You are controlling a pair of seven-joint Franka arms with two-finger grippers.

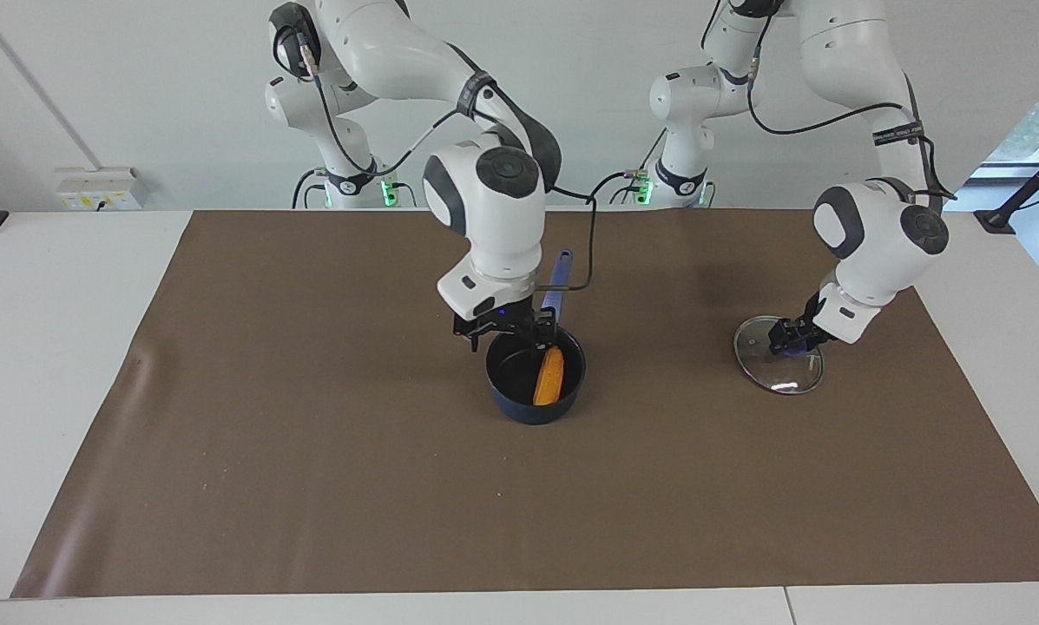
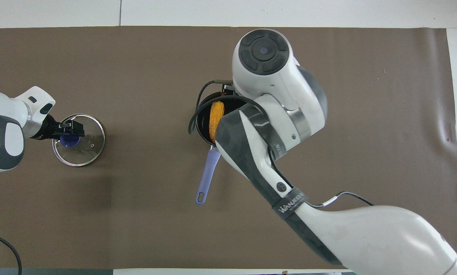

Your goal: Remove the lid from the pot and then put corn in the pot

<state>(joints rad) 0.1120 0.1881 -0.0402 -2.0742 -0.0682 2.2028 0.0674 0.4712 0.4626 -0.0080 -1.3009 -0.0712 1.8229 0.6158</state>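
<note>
The navy pot [image 1: 512, 401] stands mid-mat, its light blue handle [image 1: 558, 276] pointing toward the robots. The yellow-orange corn [image 1: 549, 378] lies inside it, leaning on the wall at the left arm's side; it also shows in the overhead view [image 2: 216, 116]. My right gripper [image 1: 512, 337] hangs open just over the pot's rim on the side away from the robots; in the overhead view the arm hides it. The glass lid [image 1: 779, 371] lies flat on the mat toward the left arm's end, off the pot. My left gripper [image 1: 788, 337] is down at its blue knob [image 2: 70, 141].
A brown mat [image 1: 311, 451] covers most of the white table. The pot's handle [image 2: 208, 172] juts toward the robots under the right arm. Wall sockets and cables sit by the arms' bases.
</note>
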